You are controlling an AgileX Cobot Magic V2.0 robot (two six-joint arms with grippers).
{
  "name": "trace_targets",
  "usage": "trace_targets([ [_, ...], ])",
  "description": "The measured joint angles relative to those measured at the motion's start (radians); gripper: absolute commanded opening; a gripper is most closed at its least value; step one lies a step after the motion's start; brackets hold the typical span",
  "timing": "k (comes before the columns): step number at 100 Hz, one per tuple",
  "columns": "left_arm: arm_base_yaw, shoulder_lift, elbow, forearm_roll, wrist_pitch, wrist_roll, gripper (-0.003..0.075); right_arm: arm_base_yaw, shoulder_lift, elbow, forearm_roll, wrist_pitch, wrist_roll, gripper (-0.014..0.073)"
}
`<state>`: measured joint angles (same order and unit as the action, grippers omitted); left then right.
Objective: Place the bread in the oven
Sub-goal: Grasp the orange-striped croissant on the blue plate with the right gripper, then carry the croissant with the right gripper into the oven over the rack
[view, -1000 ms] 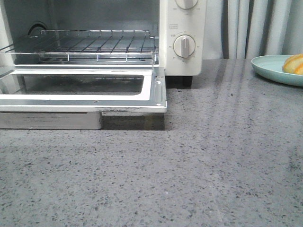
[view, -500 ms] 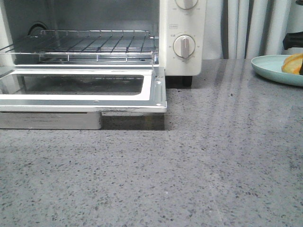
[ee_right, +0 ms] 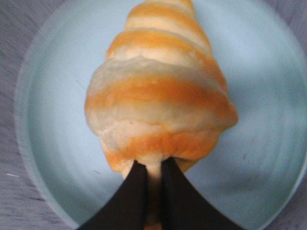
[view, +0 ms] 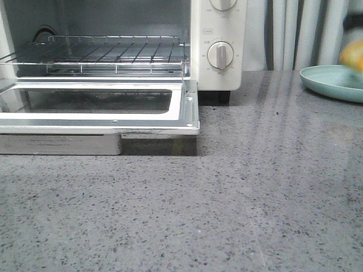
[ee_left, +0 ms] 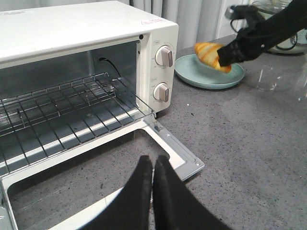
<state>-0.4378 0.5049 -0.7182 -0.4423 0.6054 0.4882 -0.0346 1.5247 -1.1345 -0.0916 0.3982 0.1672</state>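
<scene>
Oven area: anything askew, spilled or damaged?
Nothing stands out. The oven has its door dropped flat and its wire rack level and bare. The plate sits upright, no spill. The bread is pinched at one end in the right claw, above the plate.

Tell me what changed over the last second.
The bread rose off the pale green plate: it lay on the plate a second ago, then the right gripper arrived, closed its fingers on it and lifted it. The oven, its open door and wire rack stayed put; the left gripper is shut.
</scene>
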Motion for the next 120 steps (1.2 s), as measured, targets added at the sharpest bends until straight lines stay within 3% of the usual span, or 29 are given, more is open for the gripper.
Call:
trace_targets([
  [14, 0.0, 0.0, 0.0, 0.0, -0.004, 0.0, -0.0022, 0.13, -0.184, -0.029, -0.027, -0.075, -0.008, -0.0069],
  [28, 0.0, 0.0, 0.0, 0.0, -0.034, 0.0, -0.0021, 0.372, -0.268, -0.138, -0.089, -0.084, -0.012, -0.0069],
  [45, 0.0, 0.0, 0.0, 0.0, -0.049, 0.0, -0.0021, 0.696, -0.223, -0.266, -0.137, -0.053, -0.014, -0.0069],
  [58, 0.0, 0.0, 0.0, 0.0, -0.049, 0.0, -0.0021, 0.848, -0.112, -0.317, -0.152, 0.0, -0.014, -0.0069],
  [90, 0.0, 0.0, 0.0, 0.0, -0.049, 0.0, -0.0021, 0.906, 0.104, -0.321, -0.17, 0.141, -0.014, -0.0069],
  [120, 0.0, 0.0, 0.0, 0.0, -0.049, 0.0, -0.0021, 0.788, 0.239, -0.382, -0.178, 0.084, -0.016, -0.0069],
])
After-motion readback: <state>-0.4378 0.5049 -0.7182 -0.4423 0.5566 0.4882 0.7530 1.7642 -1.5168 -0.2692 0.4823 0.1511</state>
